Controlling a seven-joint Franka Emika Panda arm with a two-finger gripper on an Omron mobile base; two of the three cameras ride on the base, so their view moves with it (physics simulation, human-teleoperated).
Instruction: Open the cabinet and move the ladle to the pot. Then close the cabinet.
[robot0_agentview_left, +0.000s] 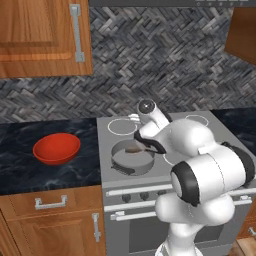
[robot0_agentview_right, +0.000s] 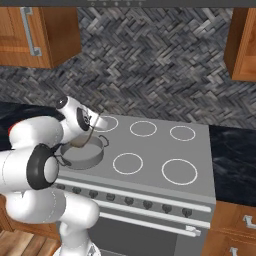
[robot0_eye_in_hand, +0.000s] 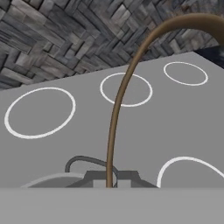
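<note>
My gripper (robot0_agentview_left: 143, 141) hangs over the front-left burner, shut on the ladle's thin handle. The ladle (robot0_agentview_left: 134, 148) is slim and dark brownish; its small bowl hangs just inside the pot (robot0_agentview_left: 120, 165), a wide shallow grey pan with side handles. From the right base view the ladle (robot0_agentview_right: 86, 137) dips from the gripper (robot0_agentview_right: 93, 125) toward the pot (robot0_agentview_right: 80, 159). In the hand view the handle (robot0_eye_in_hand: 117, 109) curves up from between the fingertips of the gripper (robot0_eye_in_hand: 111, 180), with the pot's rim (robot0_eye_in_hand: 52, 178) below. The cabinet (robot0_agentview_left: 244, 32) (robot0_agentview_right: 242, 45) is at the upper right; its door looks shut.
A red bowl (robot0_agentview_left: 56, 148) sits on the dark counter left of the grey stove (robot0_agentview_right: 150, 165). Another wall cabinet (robot0_agentview_left: 40, 35) with a right-edge handle hangs at the upper left. Drawer fronts (robot0_agentview_left: 50, 202) lie below the counter.
</note>
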